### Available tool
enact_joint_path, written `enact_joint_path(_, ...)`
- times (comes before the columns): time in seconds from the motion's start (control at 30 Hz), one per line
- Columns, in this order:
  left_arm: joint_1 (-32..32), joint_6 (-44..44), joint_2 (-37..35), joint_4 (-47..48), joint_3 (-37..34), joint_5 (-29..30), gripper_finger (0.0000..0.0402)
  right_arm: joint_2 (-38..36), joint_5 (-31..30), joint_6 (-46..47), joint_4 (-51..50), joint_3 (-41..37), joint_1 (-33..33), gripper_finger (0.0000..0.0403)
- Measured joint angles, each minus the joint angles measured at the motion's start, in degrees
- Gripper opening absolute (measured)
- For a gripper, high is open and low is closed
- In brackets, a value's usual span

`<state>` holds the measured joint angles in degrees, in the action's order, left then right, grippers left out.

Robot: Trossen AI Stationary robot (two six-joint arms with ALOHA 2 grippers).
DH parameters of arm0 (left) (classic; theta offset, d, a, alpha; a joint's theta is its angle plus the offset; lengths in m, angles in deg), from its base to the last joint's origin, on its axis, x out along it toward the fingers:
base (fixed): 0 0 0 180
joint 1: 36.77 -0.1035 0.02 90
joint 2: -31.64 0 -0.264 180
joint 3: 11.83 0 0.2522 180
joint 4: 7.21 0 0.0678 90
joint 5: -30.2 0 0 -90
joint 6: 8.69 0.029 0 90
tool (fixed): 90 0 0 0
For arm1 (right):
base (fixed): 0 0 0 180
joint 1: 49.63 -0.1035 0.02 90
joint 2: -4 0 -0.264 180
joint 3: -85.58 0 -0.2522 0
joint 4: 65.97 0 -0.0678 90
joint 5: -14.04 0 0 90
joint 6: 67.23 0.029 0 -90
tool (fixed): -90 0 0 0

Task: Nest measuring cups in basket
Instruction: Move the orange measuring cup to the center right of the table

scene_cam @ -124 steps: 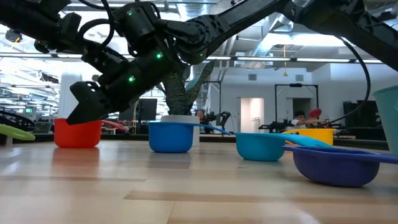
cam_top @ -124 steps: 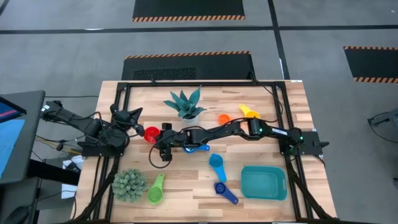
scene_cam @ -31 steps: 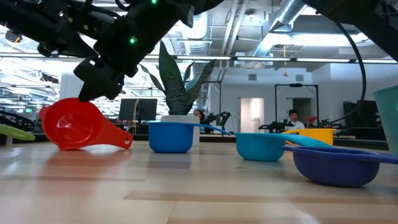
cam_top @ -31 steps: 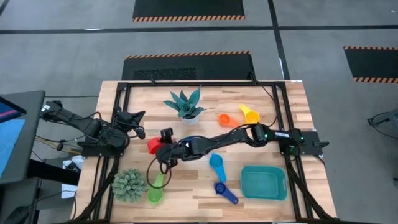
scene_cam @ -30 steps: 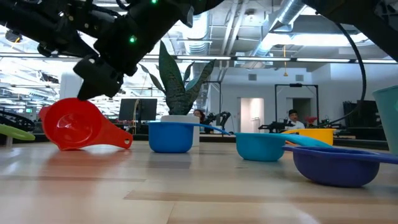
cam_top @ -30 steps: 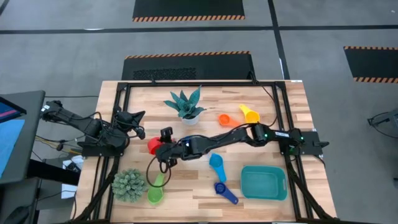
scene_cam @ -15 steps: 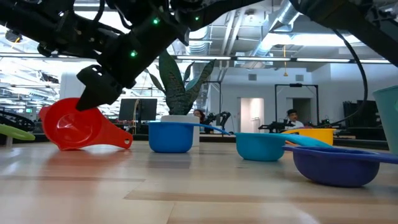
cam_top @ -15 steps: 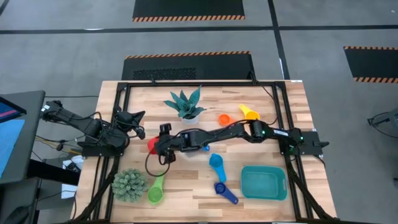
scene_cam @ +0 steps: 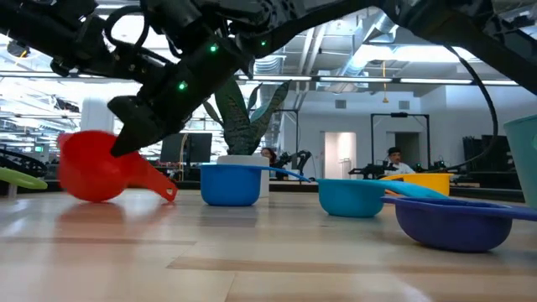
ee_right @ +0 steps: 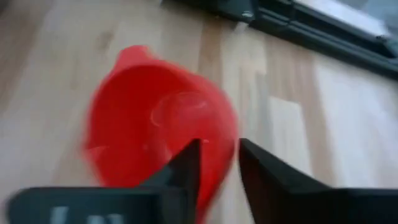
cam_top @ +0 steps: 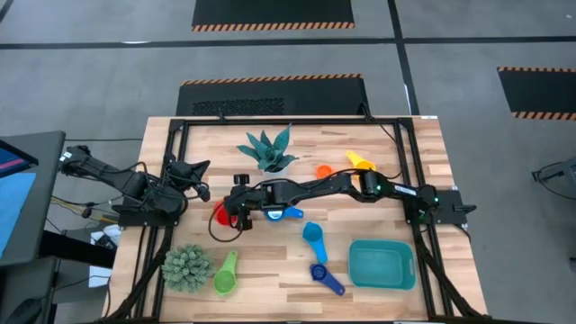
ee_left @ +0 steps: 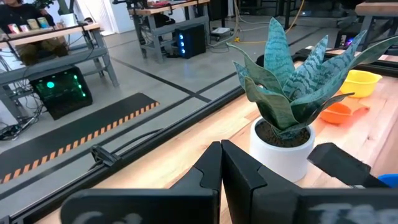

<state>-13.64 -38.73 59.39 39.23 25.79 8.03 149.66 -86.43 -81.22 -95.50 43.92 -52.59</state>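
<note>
**Right wrist view: fingers astride the red cup's rim**

Right wrist view shows the red cup tipped on its side on the table, its mouth facing the camera. The right gripper has one finger inside the bowl and the other outside, a narrow gap between them over the rim; whether they pinch the wall cannot be told. In the low view the red cup is blurred, its flat handle slanting down to the wood.

From above, the red cup lies near the table's 9 o'clock side, with the right gripper at its 3 o'clock edge. A blue cup lies just beside the right arm toward 3 o'clock. A light blue cup sits near the middle, and a dark blue cup at its 6 o'clock. The green cup rests near 7 o'clock beside a spiky round plant. An orange cup and a yellow cup lie toward 1 o'clock. The teal basket stands at 5 o'clock with no cup in it.

A striped leafy plant stands at 12 o'clock. The left gripper waits at 9 o'clock, its fingers pressed together on nothing.
</note>
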Motion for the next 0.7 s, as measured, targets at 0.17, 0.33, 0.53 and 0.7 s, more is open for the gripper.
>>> enact_joint_path(0.17,0.00,0.00,0.00,0.00,0.00,0.00,0.0000,0.00,0.19,0.45,-1.71,0.02,-0.57,0.0013)
enact_joint_path(0.33,0.02,0.00,0.00,0.00,0.00,0.01,0.0000,-1.38,0.70,-0.71,-6.50,0.02,-2.16,0.0006)
enact_joint_path(0.53,0.02,0.00,0.00,0.00,0.00,0.00,0.0000,-4.42,0.72,-1.69,-8.33,0.02,-4.11,0.0005)
enact_joint_path(0.7,0.01,0.01,0.00,0.00,0.00,0.00,0.0000,-5.46,0.93,-2.51,-8.97,0.02,-5.22,0.0020)
